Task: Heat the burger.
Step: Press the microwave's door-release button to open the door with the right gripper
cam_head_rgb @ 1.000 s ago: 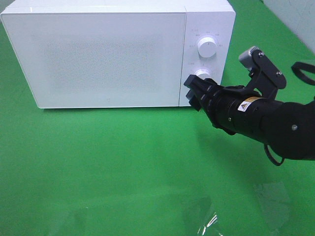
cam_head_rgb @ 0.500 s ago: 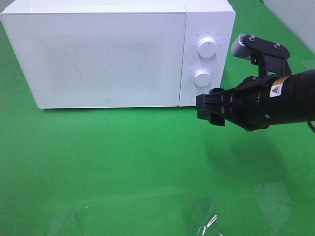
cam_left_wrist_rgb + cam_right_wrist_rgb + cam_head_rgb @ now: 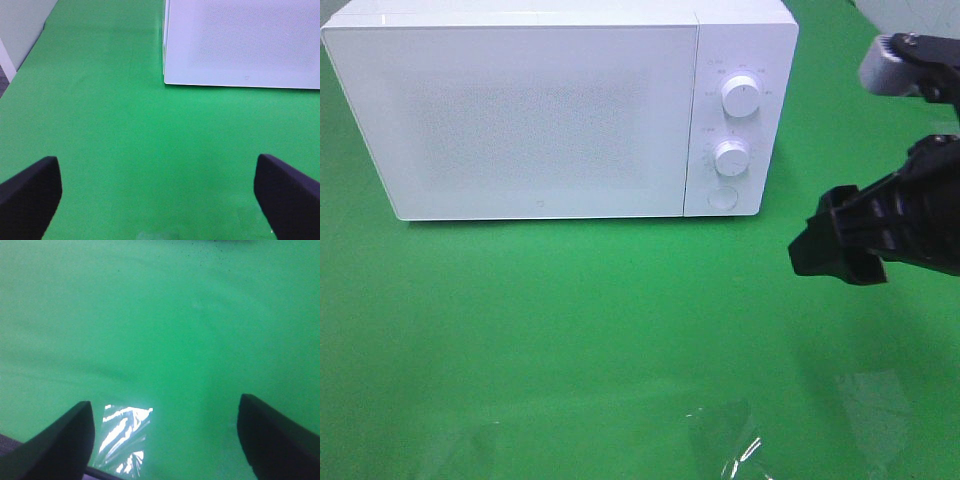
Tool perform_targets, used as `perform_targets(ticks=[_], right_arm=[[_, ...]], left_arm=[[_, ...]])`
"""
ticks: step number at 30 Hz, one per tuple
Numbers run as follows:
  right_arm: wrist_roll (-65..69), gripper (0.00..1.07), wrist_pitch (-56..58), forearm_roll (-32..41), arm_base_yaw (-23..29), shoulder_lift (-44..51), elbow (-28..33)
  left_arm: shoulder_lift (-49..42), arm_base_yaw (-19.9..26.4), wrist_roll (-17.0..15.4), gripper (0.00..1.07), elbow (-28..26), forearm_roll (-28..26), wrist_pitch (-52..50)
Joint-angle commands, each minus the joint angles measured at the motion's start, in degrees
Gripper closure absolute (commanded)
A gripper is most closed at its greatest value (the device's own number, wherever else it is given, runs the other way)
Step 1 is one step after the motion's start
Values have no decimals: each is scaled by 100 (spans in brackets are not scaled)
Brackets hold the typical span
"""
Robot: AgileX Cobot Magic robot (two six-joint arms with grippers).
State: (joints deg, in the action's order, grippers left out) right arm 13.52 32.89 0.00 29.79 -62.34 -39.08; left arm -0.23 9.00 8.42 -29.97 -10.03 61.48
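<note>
The burger is not visible in any view. A white microwave [image 3: 540, 110] stands at the back of the green table with its door shut; it has two round knobs [image 3: 741, 96] and a round button [image 3: 723, 197] on its right panel. Its lower left corner shows in the left wrist view [image 3: 240, 45]. My right gripper [image 3: 835, 250] hangs above the table to the right of the microwave, clear of it, open and empty, as the right wrist view [image 3: 165, 440] shows. My left gripper [image 3: 160, 195] is open and empty over bare green cloth in front of the microwave's left end.
A green cloth [image 3: 570, 330] covers the table. Shiny patches of clear film lie near the front edge [image 3: 730, 440] and show in the right wrist view [image 3: 125, 432].
My right gripper has pulled back from the microwave's lower knob and button, moving right and toward the front and rising. The microwave door stays shut.
</note>
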Motion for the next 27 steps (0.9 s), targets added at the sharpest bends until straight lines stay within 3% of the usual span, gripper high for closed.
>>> perform_targets(ticks=[1,7,9,14,16,18,21,27], right_arm=[[-143,30,733,0,-11,527,-23],[-195,31,1541,0,-11,1415,-11],[-195,31,1822,-138,-11,2183,115],[-201,31,1977,-286,-97,2733,246],[-235,31,2045,-332,-264,3060,321],[-407,31,2034,-327,-785,3770,464],[-453,31,2017,-332,-905,3936,521],[-527,31,2034,-332,-1707,5082,980]], left_arm=[[-40,-40,-29,10,23,-40,6],[-40,-40,-29,10,23,-40,6],[-40,-40,-29,10,23,-40,6],[-40,-40,-29,10,23,-40,6],[-40,-40,-29,10,23,-40,6],[-40,-40,-29,10,23,-40,6],[-40,-40,-29,10,23,-40,6],[-40,-40,-29,10,23,-40,6]])
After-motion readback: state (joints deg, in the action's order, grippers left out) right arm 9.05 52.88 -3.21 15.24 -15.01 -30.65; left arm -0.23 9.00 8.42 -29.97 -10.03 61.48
